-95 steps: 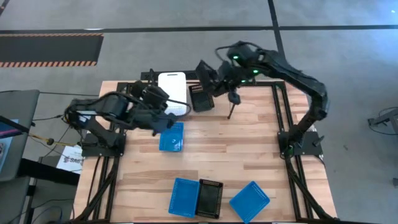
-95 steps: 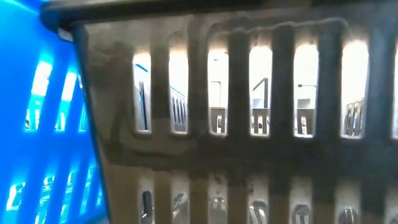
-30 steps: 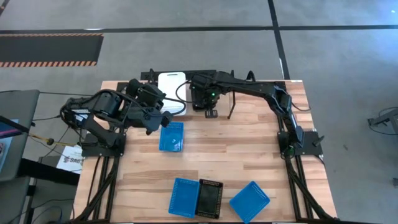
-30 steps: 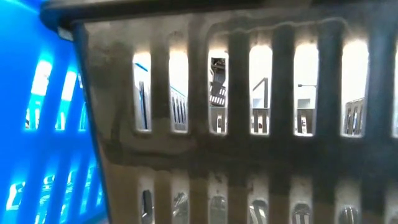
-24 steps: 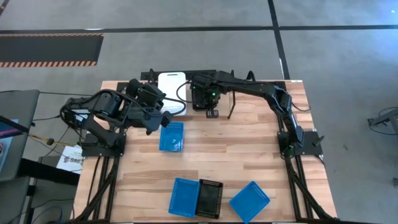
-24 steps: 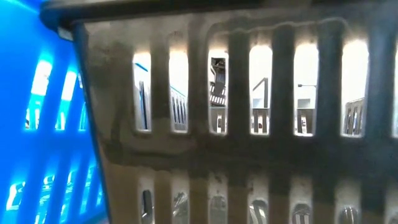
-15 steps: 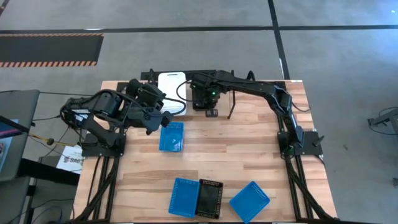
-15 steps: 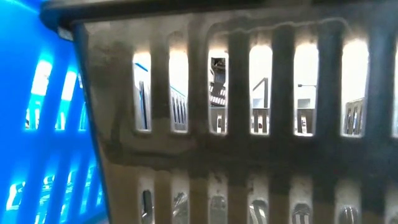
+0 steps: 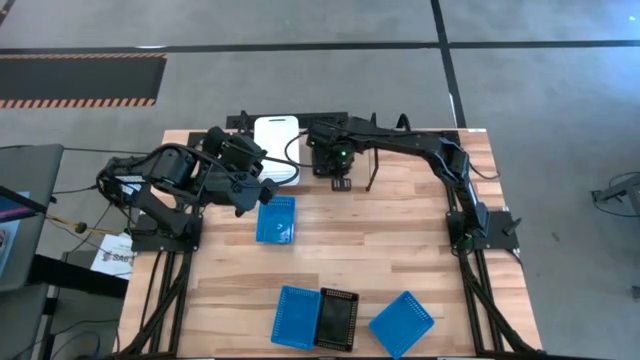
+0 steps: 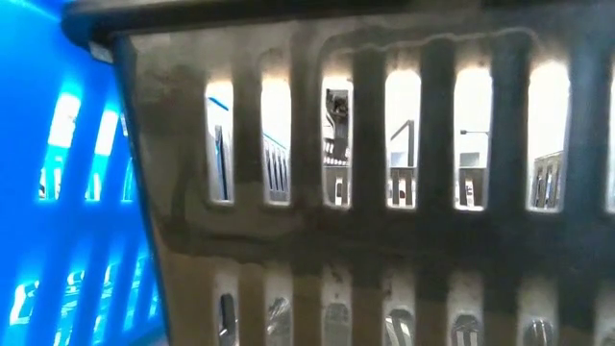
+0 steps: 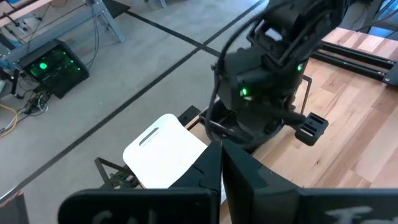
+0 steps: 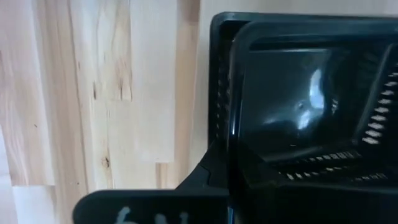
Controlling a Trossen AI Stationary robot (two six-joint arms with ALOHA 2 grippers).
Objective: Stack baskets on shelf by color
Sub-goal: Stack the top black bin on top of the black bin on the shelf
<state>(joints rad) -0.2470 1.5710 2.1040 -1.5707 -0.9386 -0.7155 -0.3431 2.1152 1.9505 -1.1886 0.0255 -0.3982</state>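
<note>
In the high view, going left to right, the left gripper (image 9: pixel 262 190) hung over the upper-left part of the table (image 9: pixel 400 250), between the white cutting board at the top edge and a blue basket (image 9: pixel 276 219) lying flat just below it. Its fingers were closed. The white cutting board sat on the black shelf (image 9: pixel 240 122), its long axis running up and down the frame. The blue basket lay open side up, long axis also up and down.

Right of that, the right gripper (image 9: pixel 338 170) reached in from the right side to top centre, at the shelf beside the white cutting board. The right wrist view showed a black basket (image 12: pixel 311 99) pinched by its rim between the fingers, held level with its hollow facing the camera.

Along the bottom edge lay another blue basket (image 9: pixel 296 317), a second black basket (image 9: pixel 337 319) touching it, and a third blue basket (image 9: pixel 402 323) set askew, all open side up.

These baskets looked light, stiff and rather slick, thin plastic with slotted sides; a pinch on the rim of a short end would probably serve best, as the walls might flex.
</note>
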